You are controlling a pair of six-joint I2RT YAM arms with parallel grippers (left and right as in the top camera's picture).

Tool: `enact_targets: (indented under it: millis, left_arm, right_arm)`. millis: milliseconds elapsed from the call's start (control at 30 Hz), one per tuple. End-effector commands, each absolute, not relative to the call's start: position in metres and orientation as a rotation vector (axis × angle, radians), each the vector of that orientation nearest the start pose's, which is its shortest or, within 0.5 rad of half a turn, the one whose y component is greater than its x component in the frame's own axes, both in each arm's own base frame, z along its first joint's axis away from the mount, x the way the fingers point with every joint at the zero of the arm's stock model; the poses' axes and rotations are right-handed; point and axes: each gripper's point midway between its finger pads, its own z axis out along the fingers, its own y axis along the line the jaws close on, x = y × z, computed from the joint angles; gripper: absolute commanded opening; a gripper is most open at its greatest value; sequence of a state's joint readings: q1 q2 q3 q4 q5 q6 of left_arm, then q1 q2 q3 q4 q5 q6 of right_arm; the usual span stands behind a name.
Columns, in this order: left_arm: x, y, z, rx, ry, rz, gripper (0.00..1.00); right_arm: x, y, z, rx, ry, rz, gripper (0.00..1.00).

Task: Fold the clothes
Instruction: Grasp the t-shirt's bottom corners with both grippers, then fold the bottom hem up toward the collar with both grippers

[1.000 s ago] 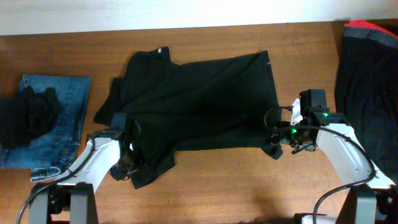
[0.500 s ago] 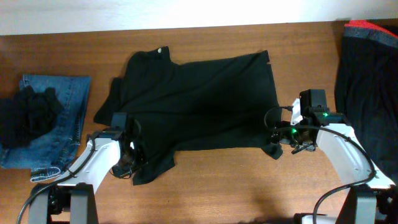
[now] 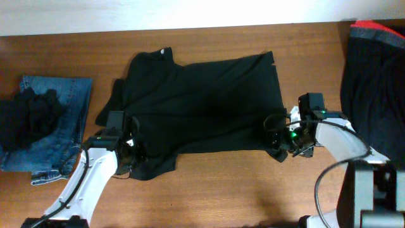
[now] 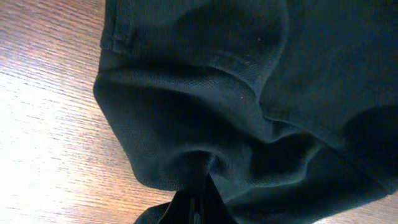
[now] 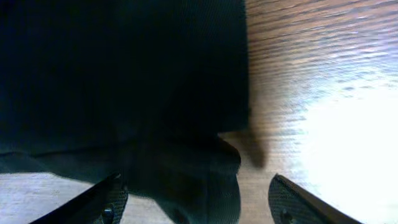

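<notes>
The clothes in hand are a large black garment (image 3: pixel 202 101) spread flat in the middle of the table. My left gripper (image 3: pixel 135 156) is at its lower left flap. In the left wrist view that gripper (image 4: pixel 199 208) is shut on a pinch of the black fabric (image 4: pixel 205 118), which bunches up from the jaws. My right gripper (image 3: pixel 279 143) is at the garment's lower right corner. In the right wrist view its fingers (image 5: pixel 111 198) stand apart, open, with the corner of the fabric (image 5: pixel 186 174) lying between them on the wood.
Folded blue jeans (image 3: pixel 63 120) with a crumpled black garment (image 3: pixel 28 117) on them lie at the left edge. Another dark garment with a red rim (image 3: pixel 373 76) covers the table's right end. The table's far edge runs close behind the spread garment.
My left gripper has shut on the lower left flap and drawn it slightly up and inward. My right gripper has shifted a little left over the corner, with its jaws somewhat narrower.
</notes>
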State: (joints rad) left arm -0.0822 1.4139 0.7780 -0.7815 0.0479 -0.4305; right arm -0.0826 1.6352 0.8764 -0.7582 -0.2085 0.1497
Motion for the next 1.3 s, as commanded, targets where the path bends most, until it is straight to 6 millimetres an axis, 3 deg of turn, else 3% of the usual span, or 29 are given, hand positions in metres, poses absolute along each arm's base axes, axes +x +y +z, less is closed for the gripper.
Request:
enact_targets:
  millis: [0, 167, 300, 433, 567, 700, 867, 1100, 1267]
  left_arm:
    - [0.254, -0.026, 0.042, -0.494, 2.927, -0.122, 0.00]
    - [0.255, -0.026, 0.042, -0.494, 2.924, -0.123, 0.00]
    - [0.255, -0.027, 0.042, -0.493, 2.925, -0.130, 0.00]
    - [0.261, -0.029, 0.049, -0.452, 2.913, -0.151, 0.00]
    - [0.273, -0.017, 0.068, -0.484, 2.863, -0.152, 0.00]
    - [0.285, 0.004, 0.091, -0.578, 2.792, -0.166, 0.00]
    - [0.296, 0.001, 0.108, -0.583, 2.738, -0.322, 0.00]
    - [0.310, -0.004, 0.117, -0.555, 2.682, -0.391, 0.00]
    - [0.333, -0.001, 0.129, -0.516, 2.579, -0.391, 0.00]
  right_arm:
    - [0.269, 0.016, 0.001, 0.305, 3.078, 0.354, 0.72]
    - [0.270, 0.015, -0.001, 0.294, 3.077, 0.350, 0.45]
    - [0.273, 0.015, -0.001, 0.292, 3.065, 0.349, 0.06]
    - [0.270, 0.009, -0.001, 0.298, 3.080, 0.294, 0.04]
    - [0.265, -0.007, 0.010, 0.350, 3.069, 0.143, 0.04]
    - [0.273, -0.020, 0.045, 0.353, 2.942, 0.036, 0.04]
    - [0.280, -0.021, 0.075, 0.338, 2.825, 0.041, 0.04]
    - [0.282, -0.020, 0.077, 0.335, 2.811, 0.046, 0.04]
    - [0.305, -0.022, 0.086, 0.312, 2.711, 0.049, 0.04]
